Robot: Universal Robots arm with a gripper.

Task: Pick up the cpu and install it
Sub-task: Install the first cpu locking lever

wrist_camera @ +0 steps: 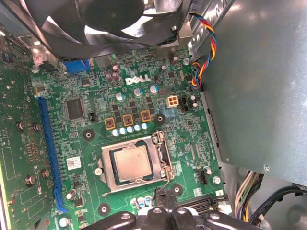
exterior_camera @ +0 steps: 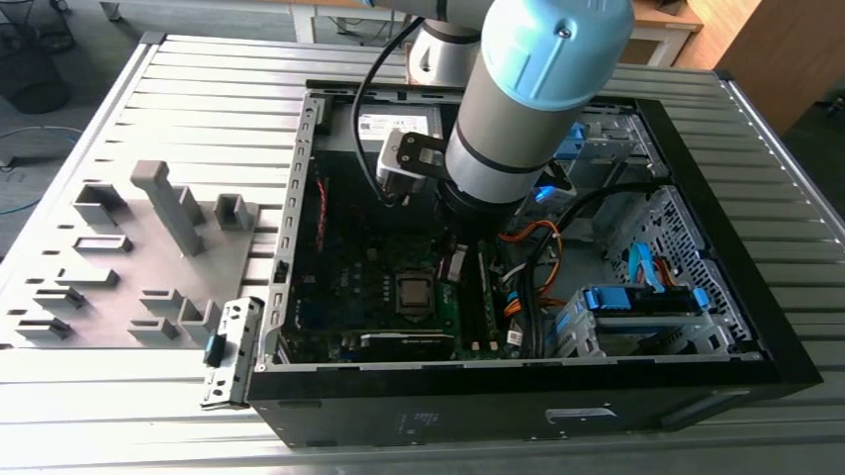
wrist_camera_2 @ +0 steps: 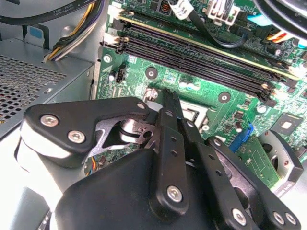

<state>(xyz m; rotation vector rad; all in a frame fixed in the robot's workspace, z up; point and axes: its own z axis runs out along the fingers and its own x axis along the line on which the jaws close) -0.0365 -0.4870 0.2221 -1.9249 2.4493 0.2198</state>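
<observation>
The cpu [wrist_camera: 133,163] lies flat in its socket on the green motherboard [wrist_camera: 81,143], its silver-grey top facing up inside the metal socket frame. In the exterior view the cpu [exterior_camera: 415,293] shows near the middle of the open computer case [exterior_camera: 739,327]. My gripper [wrist_camera: 160,194] hangs just above the board beside the socket, apart from the chip. Its fingers are shut together with nothing between them, as the second wrist view shows of the gripper [wrist_camera_2: 170,98]. The arm [exterior_camera: 528,99] reaches down into the case from above.
A grey power supply box [wrist_camera: 259,86] stands close beside the socket, with coloured cables [wrist_camera: 204,57] along its edge. A black fan [wrist_camera: 105,19] sits beyond the socket. Memory slots [wrist_camera_2: 192,52] run across the board. Grey fixture blocks [exterior_camera: 145,247] stand at the exterior view's left.
</observation>
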